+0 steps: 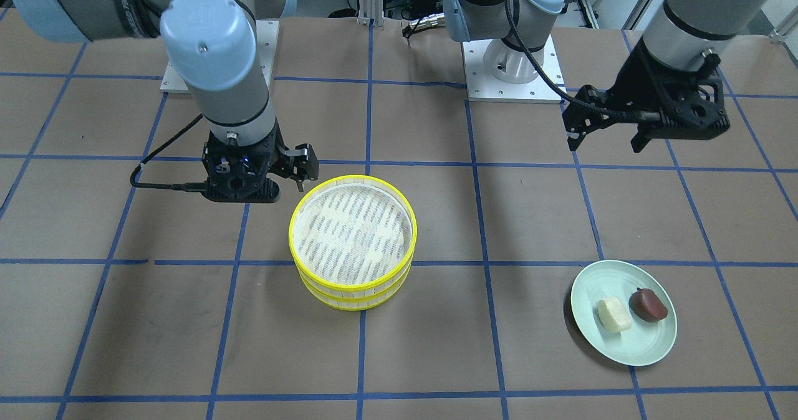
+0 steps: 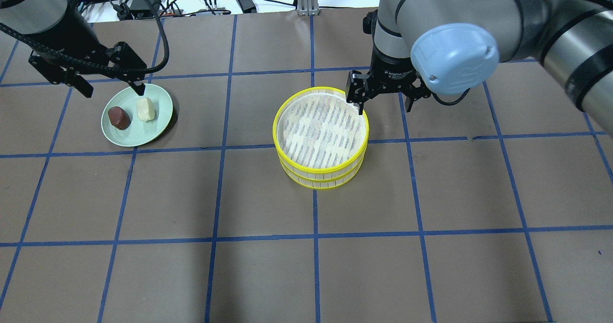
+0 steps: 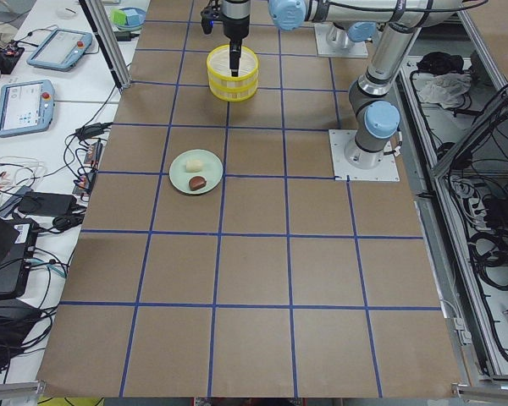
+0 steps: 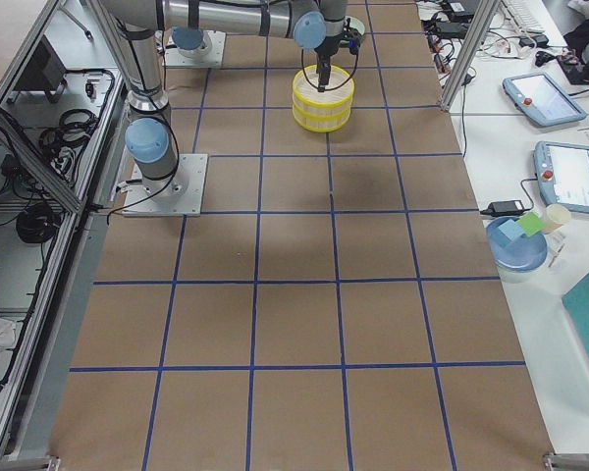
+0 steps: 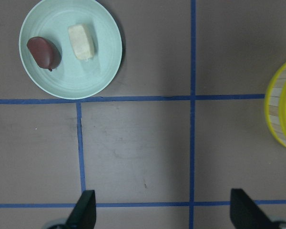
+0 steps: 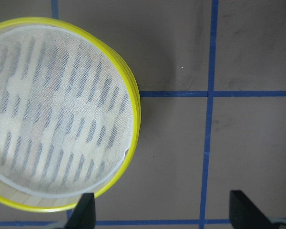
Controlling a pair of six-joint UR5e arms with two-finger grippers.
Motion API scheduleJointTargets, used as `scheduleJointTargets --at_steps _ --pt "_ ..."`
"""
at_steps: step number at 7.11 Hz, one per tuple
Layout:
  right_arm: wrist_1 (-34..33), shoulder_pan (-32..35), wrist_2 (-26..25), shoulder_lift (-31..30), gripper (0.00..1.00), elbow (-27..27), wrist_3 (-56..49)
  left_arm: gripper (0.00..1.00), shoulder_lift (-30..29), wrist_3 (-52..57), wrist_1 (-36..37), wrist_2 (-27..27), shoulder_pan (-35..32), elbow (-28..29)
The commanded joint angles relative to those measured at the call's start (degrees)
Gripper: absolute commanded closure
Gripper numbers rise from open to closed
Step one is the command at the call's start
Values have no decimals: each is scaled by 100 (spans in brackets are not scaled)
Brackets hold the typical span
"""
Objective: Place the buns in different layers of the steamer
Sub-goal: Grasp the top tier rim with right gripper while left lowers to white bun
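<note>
The steamer [image 2: 274, 130], two yellow-rimmed trays stacked, stands mid-table. Both buns lie side by side on a green plate [image 2: 139, 138] at far left, well apart from the steamer, with the white bun [image 2: 146, 109] to the right of the brown bun [image 2: 119, 117]. The left gripper [image 2: 114, 92] hangs by the plate's far edge, fingers spread wide and holding nothing. The right gripper [image 2: 385, 108] hovers at the steamer's far right rim, equally spread and empty. No finger touches the rim.
</note>
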Motion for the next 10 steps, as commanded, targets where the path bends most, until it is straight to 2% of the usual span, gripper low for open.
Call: scheduleJointTargets --at_steps 1,2,3,4,5,6,8,10 --pt "-371 40 9 581 5 206 120 0 -382 409 1021 6 436 -377" --pt "-520 40 18 757 6 276 156 0 -619 489 1218 6 437 -387" --pt "-766 40 18 898 12 329 173 0 -883 482 1602 6 437 -378" --pt "-777 40 18 952 33 347 191 0 -1198 464 1911 15 437 -387" --pt "-777 40 18 944 77 347 278 0 -1506 464 2201 6 437 -387" --pt "-777 40 18 917 100 339 340 0 -1796 464 2535 6 445 -387" --pt "-751 32 9 882 100 339 341 0 -2438 412 3465 15 550 -370" --pt "-733 32 9 803 100 313 332 0 -2852 403 3661 -55 805 -300"
